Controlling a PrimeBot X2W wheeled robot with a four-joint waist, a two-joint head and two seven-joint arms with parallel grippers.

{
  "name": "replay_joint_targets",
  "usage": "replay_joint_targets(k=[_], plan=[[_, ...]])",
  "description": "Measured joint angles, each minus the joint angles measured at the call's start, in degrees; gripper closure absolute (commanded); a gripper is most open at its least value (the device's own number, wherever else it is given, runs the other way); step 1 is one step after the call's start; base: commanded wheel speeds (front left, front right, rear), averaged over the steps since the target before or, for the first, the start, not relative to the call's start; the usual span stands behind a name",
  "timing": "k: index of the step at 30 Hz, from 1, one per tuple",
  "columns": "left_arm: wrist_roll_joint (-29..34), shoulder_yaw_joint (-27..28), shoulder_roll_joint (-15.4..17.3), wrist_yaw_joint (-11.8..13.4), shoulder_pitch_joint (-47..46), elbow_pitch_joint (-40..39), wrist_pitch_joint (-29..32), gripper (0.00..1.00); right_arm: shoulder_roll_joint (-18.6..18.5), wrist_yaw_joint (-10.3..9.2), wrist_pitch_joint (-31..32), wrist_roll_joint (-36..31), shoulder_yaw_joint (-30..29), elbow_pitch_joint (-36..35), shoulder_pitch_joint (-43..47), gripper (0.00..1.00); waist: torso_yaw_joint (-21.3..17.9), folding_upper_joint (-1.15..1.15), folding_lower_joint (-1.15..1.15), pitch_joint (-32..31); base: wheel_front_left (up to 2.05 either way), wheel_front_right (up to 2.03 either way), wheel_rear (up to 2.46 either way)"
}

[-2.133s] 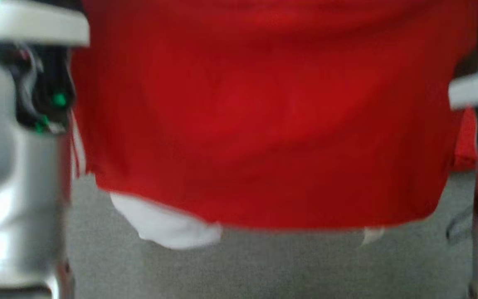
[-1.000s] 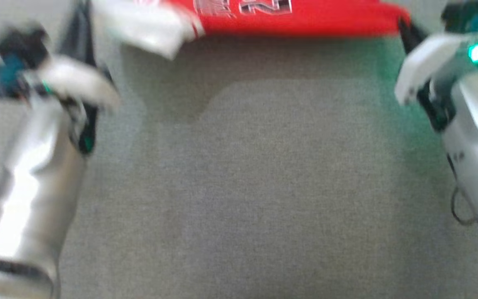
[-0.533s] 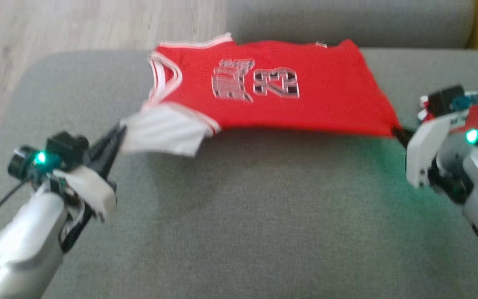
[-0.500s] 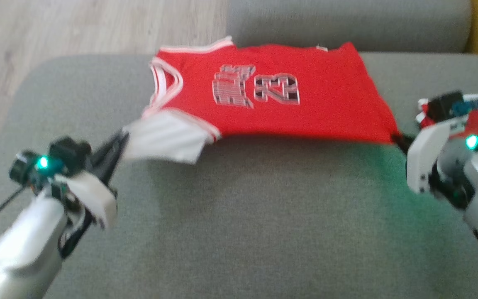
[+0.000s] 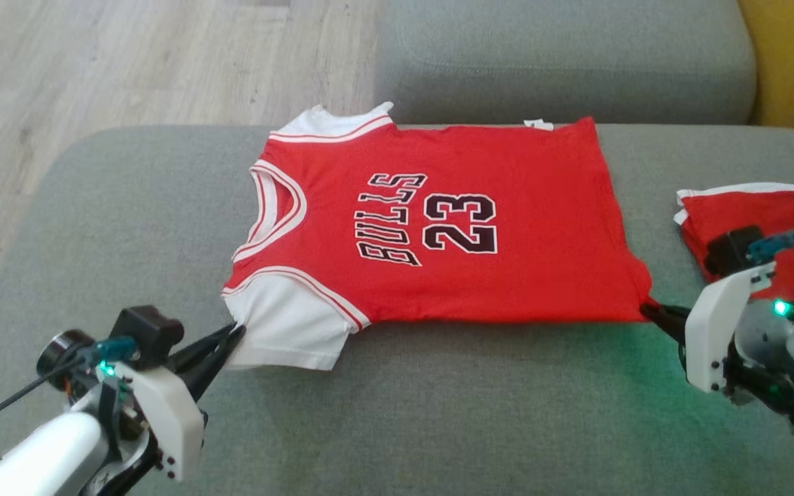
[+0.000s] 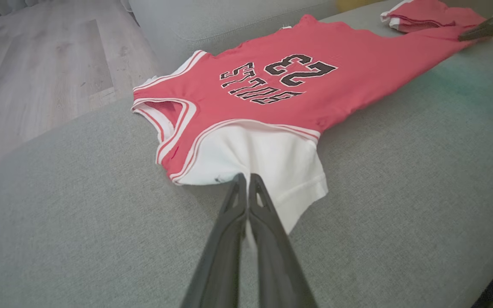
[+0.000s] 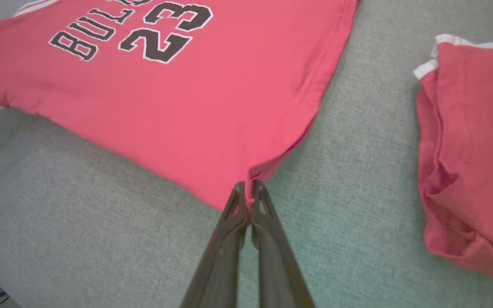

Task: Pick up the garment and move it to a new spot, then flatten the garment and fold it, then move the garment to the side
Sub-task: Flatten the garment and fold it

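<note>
My left gripper [image 6: 246,177] is clamped shut on the edge of the white sleeve [image 6: 263,167] of the red jersey [image 5: 452,234]. My right gripper [image 7: 248,186] is pinched closed on the near hem corner [image 7: 257,173]. The jersey is spread between the two grips and runs away from both sets of fingertips, lying print side up on the grey sofa seat [image 5: 438,413]. From my left fingers the collar [image 6: 167,113] sits ahead. From my right fingers the number is well ahead and to the left. I judge the pick-up and the move to a new spot to be done, since the cloth rests on the seat rather than hanging. Flattening looks nearly done too. The body lies smooth, with only a slight pull-ridge running out of the corner I hold on the right, and the far sleeve [image 5: 328,120] looks a bit tucked at the back edge. What is left, as I read it, is to let go of both corners, smooth any last wrinkles, make the folds, and carry the bundle aside. A folded red garment [image 7: 469,141] lies just to the right of my right fingers, apart from the jersey. That side is probably where this one should end up.
</note>
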Motion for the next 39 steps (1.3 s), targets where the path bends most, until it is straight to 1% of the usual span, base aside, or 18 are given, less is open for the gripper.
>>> replay_joint_targets(k=[2, 6, 10, 13, 18, 23, 25, 26, 32, 35, 37, 38, 39], plan=[[0.36, 0.02, 0.19, 0.45, -0.38, -0.57, 0.57, 1.00, 0.00, 0.00, 0.55, -0.02, -0.90, -0.83, -0.05, 1.00, -0.15, 0.00, 0.00, 0.80, 0.00, 0.00, 0.00], [0.79, -0.07, 0.20, 0.42, -1.98, 0.24, 1.66, 1.00, 0.09, 0.00, 1.03, -0.23, -2.33, -1.54, -0.37, 1.00, -0.41, 0.00, 0.00, 2.28, 0.00, 0.00, 0.00], [2.15, -0.45, -0.03, -0.76, -7.39, 3.22, 3.94, 1.00, 0.86, 0.00, 2.01, -1.53, -3.90, -1.82, -2.73, 1.00, -0.88, 0.00, 0.01, 4.63, 0.00, 0.00, 0.00], [2.16, -0.23, -0.90, -1.40, -12.29, 6.46, 5.11, 1.00, 1.92, 0.00, 2.54, -2.40, -5.52, -1.67, -5.41, 1.00, -1.29, 0.00, 0.01, 6.42, 0.00, 0.00, 0.00], [2.43, -0.13, -3.28, -2.18, -19.96, 13.25, 6.95, 1.00, 4.46, 0.00, 3.19, -3.97, -6.98, 0.54, -9.74, 1.00, -2.08, 0.00, 0.01, 9.61, 0.00, 0.00, 0.00], [2.93, -0.97, -6.89, -3.11, -26.42, 20.18, 7.51, 1.00, 7.20, 0.00, 2.98, -5.83, -8.09, 3.75, -13.91, 1.00, -2.91, 0.00, 0.02, 12.80, 0.00, 0.00, 0.00], [3.25, -1.29, -8.18, -3.12, -28.68, 22.86, 7.47, 1.00, 8.08, 0.00, 2.54, -6.77, -8.27, 5.02, -15.56, 1.00, -3.23, 0.00, 0.02, 13.97, 0.00, 0.00, 0.00], [3.82, -1.65, -9.16, -3.16, -30.87, 25.66, 7.36, 1.00, 8.88, 0.00, 1.79, -7.65, -8.27, 6.12, -16.98, 1.00, -3.58, 0.00, 0.02, 15.05, 0.00, 0.00, 0.00], [4.94, -3.55, -11.48, -3.45, -35.59, 32.78, 6.13, 1.00, 11.06, 0.00, 0.00, -9.22, -7.87, 9.16, -20.28, 1.00, -4.56, 0.00, 0.01, 17.66, 0.00, 0.00, 0.00], [4.97, -4.43, -12.59, -3.61, -37.05, 35.65, 4.47, 1.00, 11.74, 0.00, -0.92, -9.64, -7.51, 10.43, -21.67, 1.00, -4.90, 0.00, 0.00, 18.70, 0.00, 0.00, 0.00], [5.60, -4.53, -13.38, -3.58, -38.11, 37.76, 2.34, 1.00, 11.95, 0.00, -1.90, -9.83, -7.56, 11.66, -22.65, 1.00, -5.05, 0.00, 0.01, 19.38, 0.00, 0.00, 0.00], [6.03, -4.44, -13.82, -3.03, -38.74, 38.83, 0.71, 0.51, 11.99, 0.00, -3.08, -10.63, -7.60, 12.27, -23.12, 0.83, -5.09, 0.00, 0.01, 19.72, 0.00, 0.00, 0.00], [6.42, -4.20, -14.33, -2.41, -39.39, 39.86, -1.12, 0.00, 12.12, 0.00, -4.24, -11.29, -7.87, 12.96, -23.63, 0.00, -5.11, 0.00, 0.01, 20.02, 0.00, 0.00, 0.00]])
